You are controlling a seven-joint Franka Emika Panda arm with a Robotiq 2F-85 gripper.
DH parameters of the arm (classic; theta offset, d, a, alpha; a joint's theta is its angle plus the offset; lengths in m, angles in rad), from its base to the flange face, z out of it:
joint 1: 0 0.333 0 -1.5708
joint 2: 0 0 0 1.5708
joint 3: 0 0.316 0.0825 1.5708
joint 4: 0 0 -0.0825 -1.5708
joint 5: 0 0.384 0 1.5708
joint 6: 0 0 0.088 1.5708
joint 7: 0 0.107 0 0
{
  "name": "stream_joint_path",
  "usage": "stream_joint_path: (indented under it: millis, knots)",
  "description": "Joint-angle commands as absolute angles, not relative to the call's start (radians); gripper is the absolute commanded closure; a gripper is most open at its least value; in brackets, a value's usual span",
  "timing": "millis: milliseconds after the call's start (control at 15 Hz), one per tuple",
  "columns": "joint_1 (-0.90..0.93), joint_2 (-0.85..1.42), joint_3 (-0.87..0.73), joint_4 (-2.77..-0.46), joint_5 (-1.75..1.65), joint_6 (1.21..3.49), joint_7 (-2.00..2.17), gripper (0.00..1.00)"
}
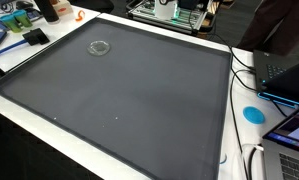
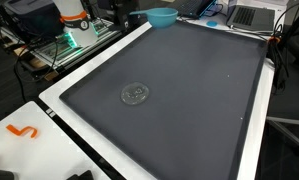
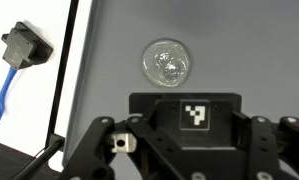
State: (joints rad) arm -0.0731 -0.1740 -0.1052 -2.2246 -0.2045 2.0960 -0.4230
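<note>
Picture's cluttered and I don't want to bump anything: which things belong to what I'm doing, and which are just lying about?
In hand:
teal bowl, held by its black handle
clear round disc, nearest it, lying on the dark mat

Lying about:
black plug, off the mat
orange hook

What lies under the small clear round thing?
The clear round thing rests on the dark mat, which shows through it. The white table beneath the mat is covered there.
</note>
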Motion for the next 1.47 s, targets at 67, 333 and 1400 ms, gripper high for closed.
stream_joint_path:
  millis: [67, 333, 1400]
  knots:
    - [-0.088, -0.213, -0.151, -2.218, -0.139, 2.031, -0.474, 0.72]
    - [-0.09, -0.203, -0.16, -2.216, -0.144, 2.049, -0.463, 0.47]
    - [-0.105, -0.048, -0.189, -2.232, -0.061, 2.068, -0.532, 0.72]
